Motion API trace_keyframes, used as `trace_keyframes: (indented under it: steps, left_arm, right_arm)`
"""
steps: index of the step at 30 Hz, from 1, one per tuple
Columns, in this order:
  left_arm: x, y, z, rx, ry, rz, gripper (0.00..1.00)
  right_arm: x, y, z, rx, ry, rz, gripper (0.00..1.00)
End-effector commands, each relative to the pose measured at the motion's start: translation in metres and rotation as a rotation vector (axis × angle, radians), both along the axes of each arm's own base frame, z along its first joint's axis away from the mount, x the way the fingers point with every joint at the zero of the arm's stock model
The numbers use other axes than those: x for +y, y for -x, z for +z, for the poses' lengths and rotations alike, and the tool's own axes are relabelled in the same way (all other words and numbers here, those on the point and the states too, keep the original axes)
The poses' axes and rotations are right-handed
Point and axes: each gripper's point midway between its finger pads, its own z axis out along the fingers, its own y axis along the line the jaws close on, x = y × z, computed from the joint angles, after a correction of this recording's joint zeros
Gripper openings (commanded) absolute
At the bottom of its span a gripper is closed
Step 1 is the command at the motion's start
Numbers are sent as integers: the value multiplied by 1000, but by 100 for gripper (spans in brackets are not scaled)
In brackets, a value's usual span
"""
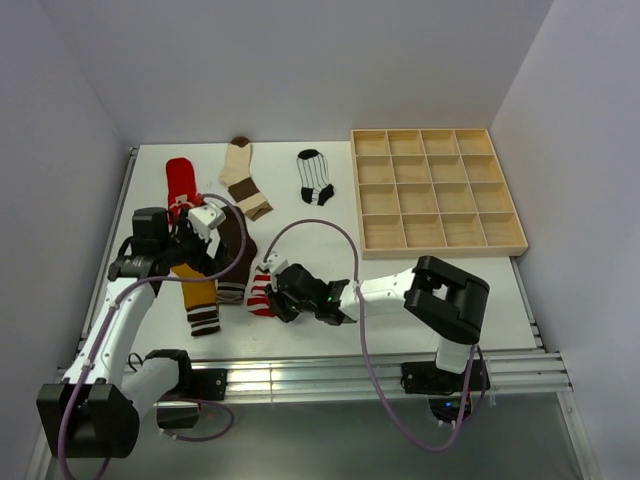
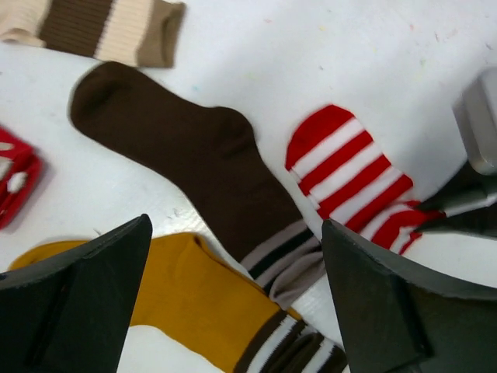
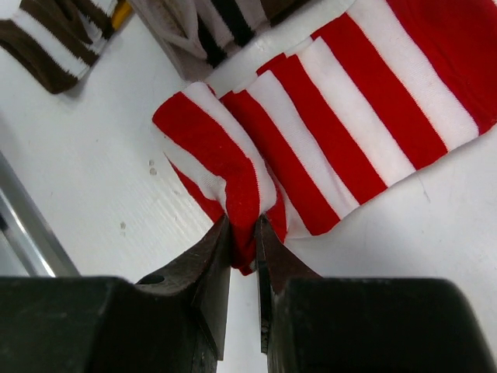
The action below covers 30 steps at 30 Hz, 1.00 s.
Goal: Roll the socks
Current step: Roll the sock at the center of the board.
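The red-white striped sock (image 3: 349,116) is pinched at its folded edge by the right hand (image 3: 242,225) on the bench (image 2: 311,54). The left hand (image 2: 237,233) is spread wide, with the dark brown sock (image 2: 178,140) and the mustard sock (image 2: 194,295) lying beneath it.

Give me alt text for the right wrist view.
The right gripper pinches a folded edge of the red-white striped sock on the white table. A brown-striped cuff and a grey cuff show at top left.
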Motion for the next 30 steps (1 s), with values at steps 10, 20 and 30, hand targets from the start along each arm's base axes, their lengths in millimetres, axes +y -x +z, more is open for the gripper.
trace_keyframes:
  steps: [10, 20, 30]
  left_arm:
    - [-45, 77, -35, 13, -98, -506, 97]
    - [-71, 86, -62, -39, -163, -693, 89]
    - [-91, 63, -85, -80, -239, -568, 59]
  right_arm:
    - [-40, 11, -20, 328, 95, 20, 0]
    - [-36, -5, -9, 524, 103, 59, 0]
    - [-36, -13, -8, 632, 128, 58, 0]
